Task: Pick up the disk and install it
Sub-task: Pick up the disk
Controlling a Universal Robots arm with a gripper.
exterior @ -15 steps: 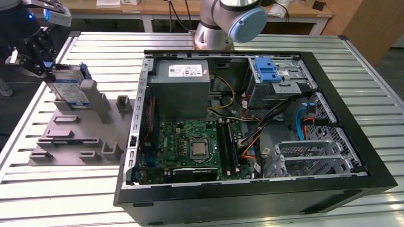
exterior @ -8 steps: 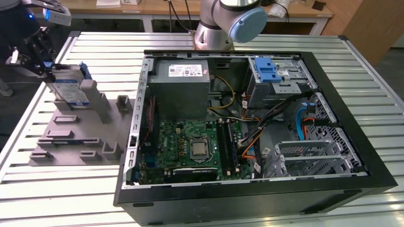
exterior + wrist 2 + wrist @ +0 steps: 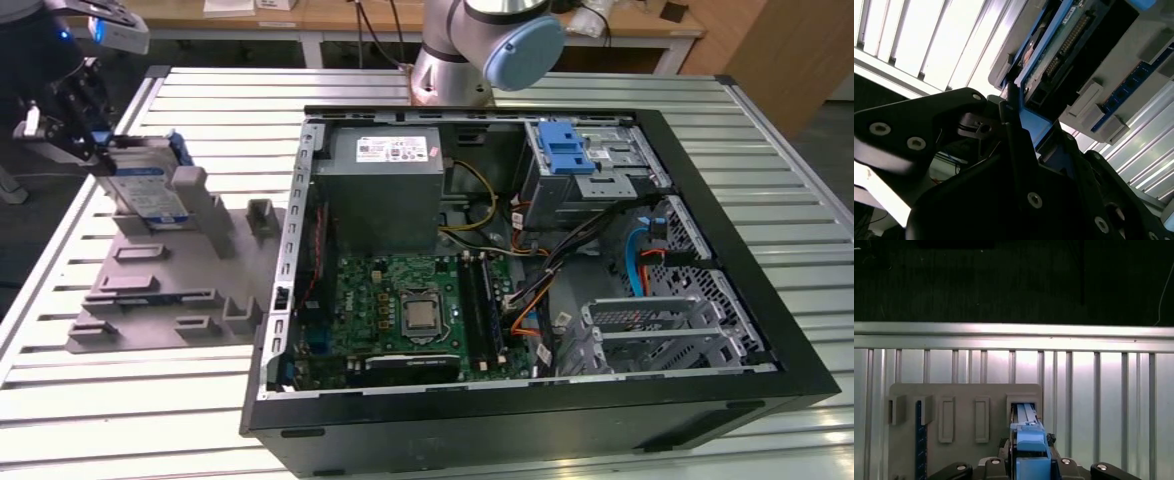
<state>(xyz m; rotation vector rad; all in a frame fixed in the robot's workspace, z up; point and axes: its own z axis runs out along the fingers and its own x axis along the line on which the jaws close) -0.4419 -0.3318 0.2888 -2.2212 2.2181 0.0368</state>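
The disk (image 3: pixel 144 188) is standing up on its edge in a grey rack (image 3: pixel 160 300) on the bench (image 3: pixel 134 420). In the exterior view it is sitting at about nine o'clock from the big open computer case (image 3: pixel 534 430), well apart from it.

The disk is looking flat and silver-grey. It is wearing a blue and white label on its wide side. A blue plastic frame (image 3: pixel 1029 445) is running along its edge. In the first wrist view the far end of the disk is sitting in a slot (image 3: pixel 1024 407) of the rack.

The gripper (image 3: pixel 96 155) is hanging at the top end of the disk, at about ten o'clock from the label in the exterior view. Its black fingers (image 3: pixel 1016 150) are standing narrow. They are pressing on the blue frame from both sides, so they are holding the disk, I think, but it is dark there and the touch is hard to see.

Inside the case a green board (image 3: pixel 400 300) is lying flat. The base of the robot arm (image 3: pixel 481 45) is standing at twelve o'clock from the case.
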